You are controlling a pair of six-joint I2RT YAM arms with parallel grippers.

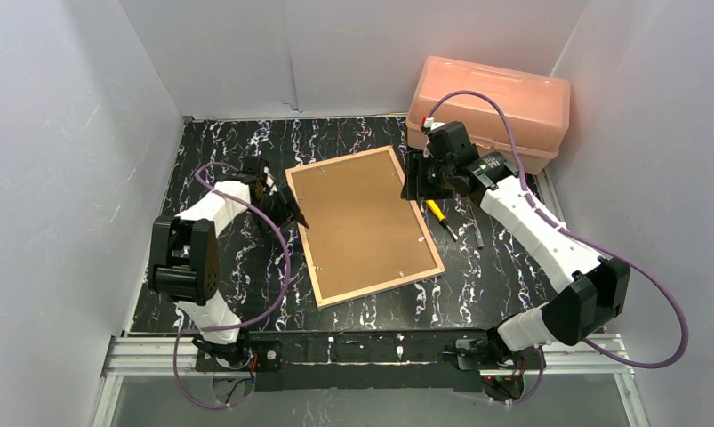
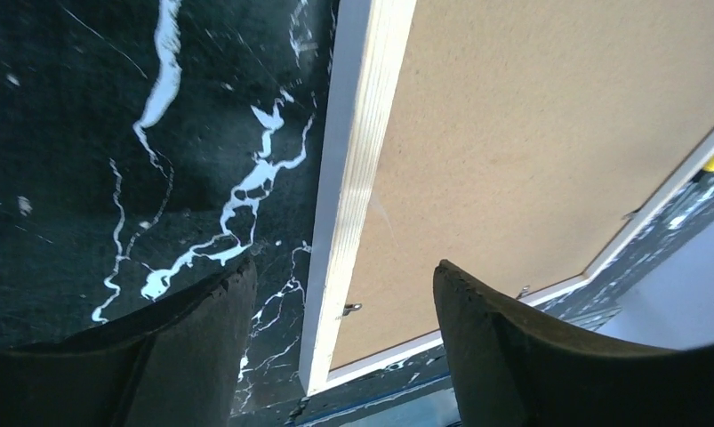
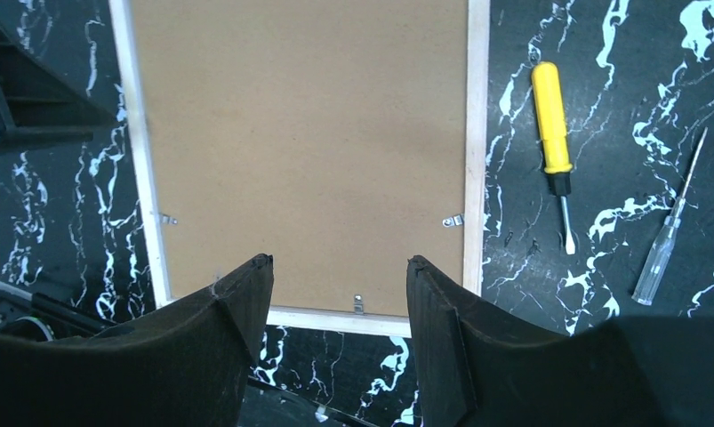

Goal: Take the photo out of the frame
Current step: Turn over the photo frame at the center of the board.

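The left tool point(image 1: 279, 201) has its jaws spread wide at the left long edge of the frame point(image 1: 364, 222), near that edge's middle. In the left wrist view the light wood edge of the frame point(image 2: 353, 178) runs up between the two dark fingers point(image 2: 202, 347). Whether either finger touches the frame cannot be told.

The right tool point(image 1: 415, 178) is only partly open. It sits at the frame's far right corner, and its camera looks down over the frame from above that end. In that view the nearest short edge of the frame point(image 3: 476, 133) lies between its fingers point(image 3: 237, 311).

The frame lies flat in the middle of the black marbled worktop point(image 1: 380, 311), back side up and turned at a slant to the worktop's edges. A plain brown board point(image 3: 300, 116) fills it. Small metal clips point(image 3: 452, 220) sit along the board's rim. The photo cannot be seen from any view, as only the board shows inside the frame.

Right of the frame a yellow screwdriver point(image 3: 553, 133) lies on the worktop. A thin clear-handled one point(image 3: 669, 236) lies further out, apart from it. A pink box point(image 1: 491, 107) stands at the far right corner of the worktop, behind the right tool.
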